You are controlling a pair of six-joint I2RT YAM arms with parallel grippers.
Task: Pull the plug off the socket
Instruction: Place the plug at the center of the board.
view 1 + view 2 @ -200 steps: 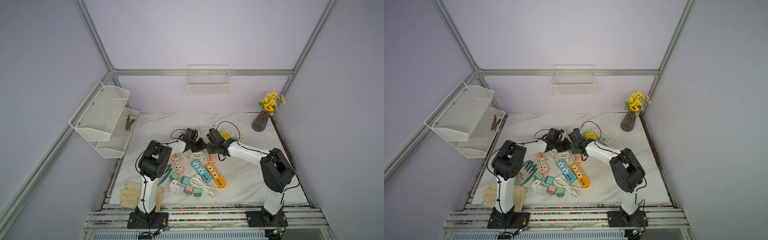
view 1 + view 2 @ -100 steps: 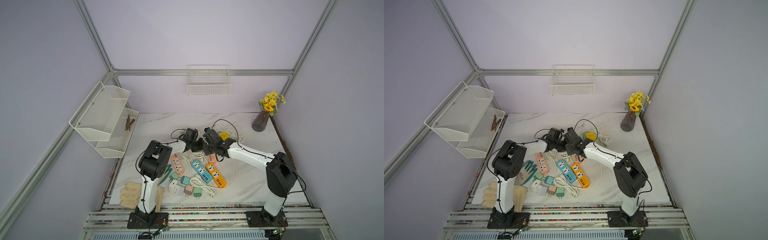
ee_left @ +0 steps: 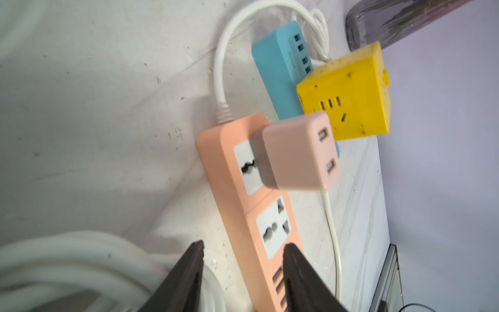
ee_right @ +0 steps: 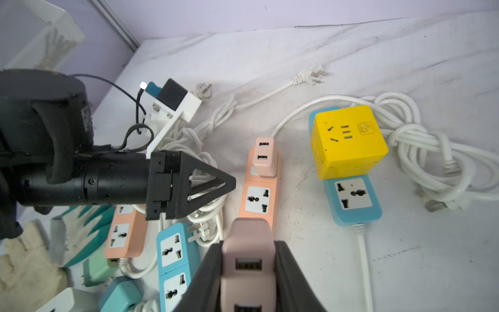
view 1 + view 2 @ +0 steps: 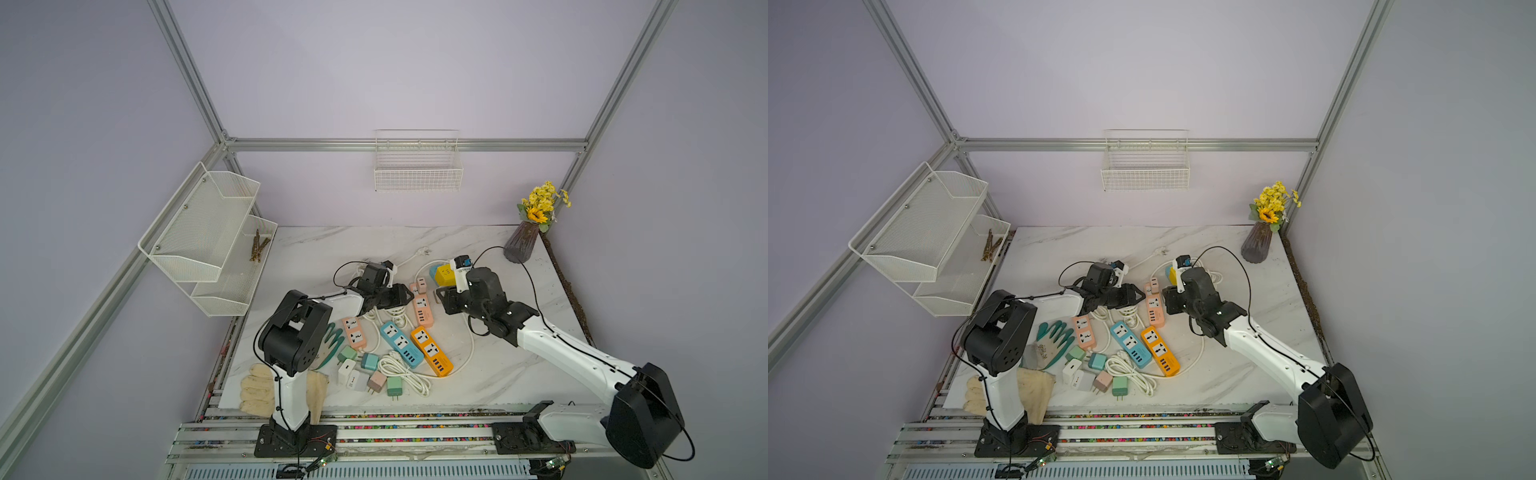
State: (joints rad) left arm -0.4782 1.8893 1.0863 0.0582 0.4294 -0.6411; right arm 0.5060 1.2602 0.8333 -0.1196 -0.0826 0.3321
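Note:
My right gripper (image 4: 248, 244) is shut on a dusty-pink plug (image 4: 247, 270), which hangs clear above the near end of a peach socket strip (image 4: 260, 200). In both top views that gripper (image 5: 442, 299) (image 5: 1167, 301) hovers just right of the strip (image 5: 423, 311) (image 5: 1154, 309). A second pink plug (image 4: 265, 156) (image 3: 297, 154) sits in the strip's far socket. My left gripper (image 3: 244, 245) (image 5: 409, 297) is open, its fingers (image 3: 189, 270) just left of the strip, beside its sockets.
A yellow cube socket (image 4: 348, 140) rests on a blue strip (image 4: 351, 200) among coiled white cords (image 4: 432, 162). Blue (image 5: 399, 343), orange (image 5: 431, 351) and peach (image 5: 354, 332) strips, several loose adapters (image 5: 376, 380) and gloves (image 5: 257, 390) lie nearer. A vase (image 5: 521, 247) stands back right.
My left gripper's jaws have parted. The right arm has moved up and a little to the right with the pink plug in its grip.

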